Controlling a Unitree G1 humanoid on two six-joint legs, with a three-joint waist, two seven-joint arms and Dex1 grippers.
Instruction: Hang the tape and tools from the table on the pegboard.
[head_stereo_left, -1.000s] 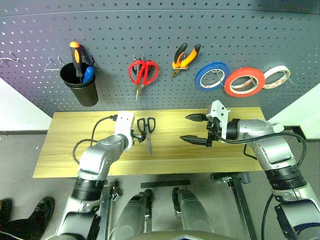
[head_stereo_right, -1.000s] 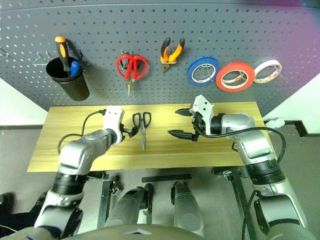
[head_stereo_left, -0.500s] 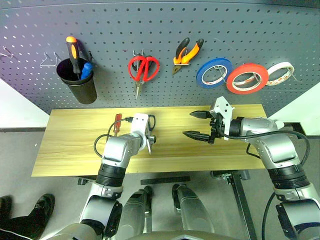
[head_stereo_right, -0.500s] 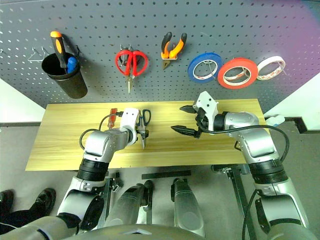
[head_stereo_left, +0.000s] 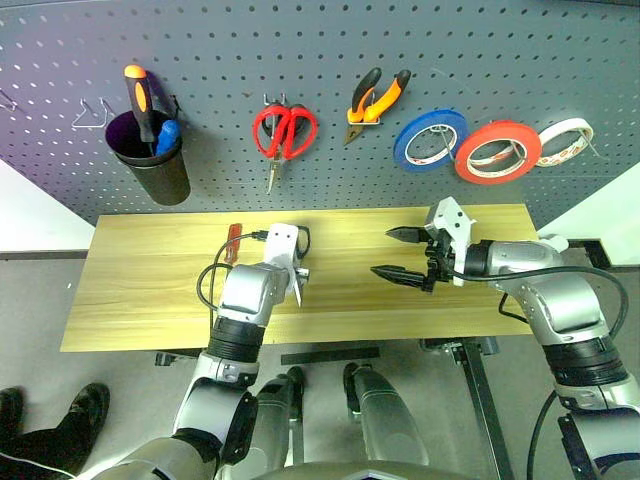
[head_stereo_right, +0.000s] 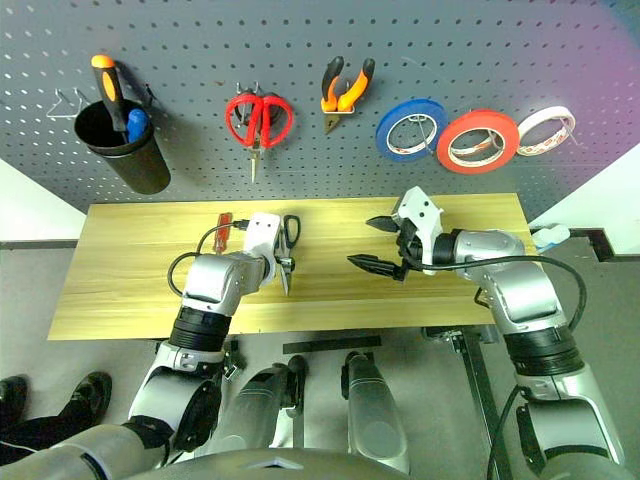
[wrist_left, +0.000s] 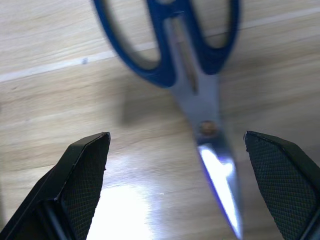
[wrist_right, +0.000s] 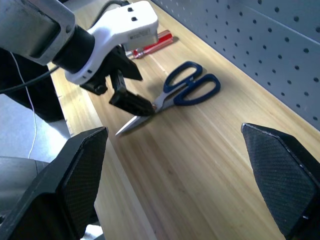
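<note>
The left pincer (wrist_right: 131, 98) tilts down over the surface (head_stereo_left: 150, 290), fingers spread wide and empty, straddling the blades of the blue-handled scissors (wrist_right: 176, 95), whose handle loops lie just beyond the fingertips toward the pegboard (head_stereo_left: 320, 60). The slim screwdriver (head_stereo_right: 221, 228) lies beside that wrist, on its outer side. The right pincer (head_stereo_left: 398, 255) hovers above the surface, pointing across toward the left one, well apart from it, fingers wide and empty. On the pegboard beyond it hang the pliers (head_stereo_left: 375, 102) and the red tape (head_stereo_left: 497, 152).
</note>
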